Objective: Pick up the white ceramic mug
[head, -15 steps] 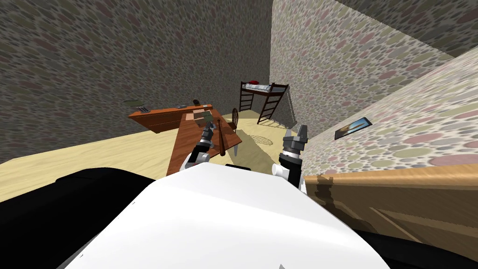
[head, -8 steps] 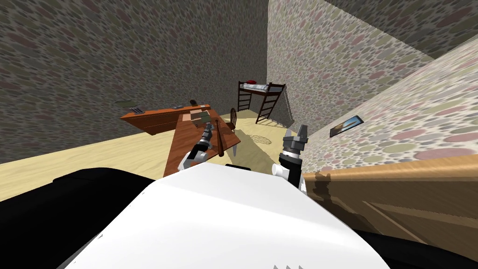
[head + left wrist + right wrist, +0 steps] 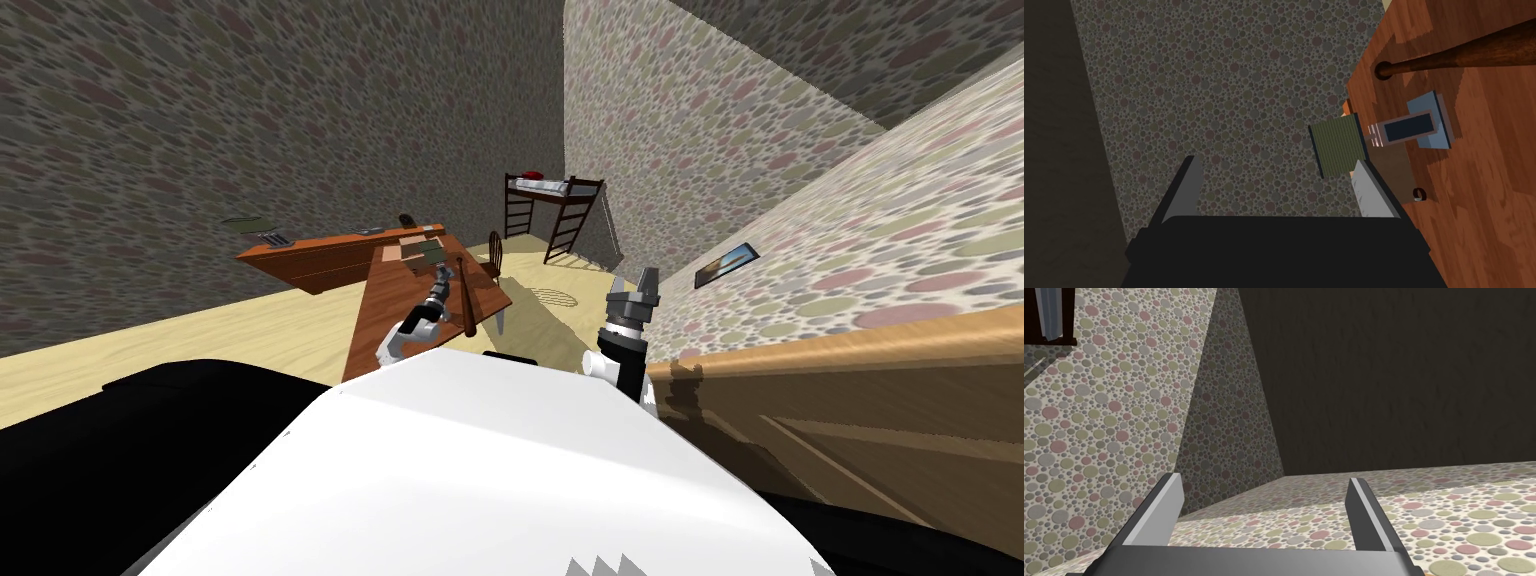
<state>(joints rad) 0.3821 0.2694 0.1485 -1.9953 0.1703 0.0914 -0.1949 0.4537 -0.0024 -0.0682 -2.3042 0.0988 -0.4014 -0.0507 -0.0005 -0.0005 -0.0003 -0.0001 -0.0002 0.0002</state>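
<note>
Chest of drawers: a reddish-brown chest of drawers (image 3: pixel 300 262) stands beyond the left gripper and off to its left, well apart from it. The things on its top are too small to name.
Left gripper: the left gripper (image 3: pixel 1274 160) is held out over the far end of a table. Its two fingers are spread wide with nothing between them.
Table: the reddish-brown wooden table (image 3: pixel 1474 190) has its edge running under one finger of the left gripper, while the other finger hangs past the edge.
Green block: a flat green block (image 3: pixel 1339 145), shaped like a book, lies at the table edge just ahead of that fingertip.
Possible mug: a small ring-shaped thing (image 3: pixel 1419 194) sits on the table just beside the same finger, outside the gap. It is too small to tell whether it is the mug.
Blue-grey slab: a blue-grey slab (image 3: pixel 1441 127) with a dark rectangle lying across it sits near the green block, further in on the table.
Bat: a dark wooden bat (image 3: pixel 1464 52) lies on the table past the slab.
Chair: a wooden chair (image 3: pixel 495 255) stands at the table's far side, near the left gripper.
Bunk bed: a dark-framed bunk bed (image 3: pixel 550 200) stands well beyond both grippers.
Right gripper: the right gripper (image 3: pixel 1265 478) is raised to the right of the table, clear of it, with its fingers spread and empty.
Picture: a framed picture (image 3: pixel 727 264) hangs on the wall to the right of the right gripper.
</note>
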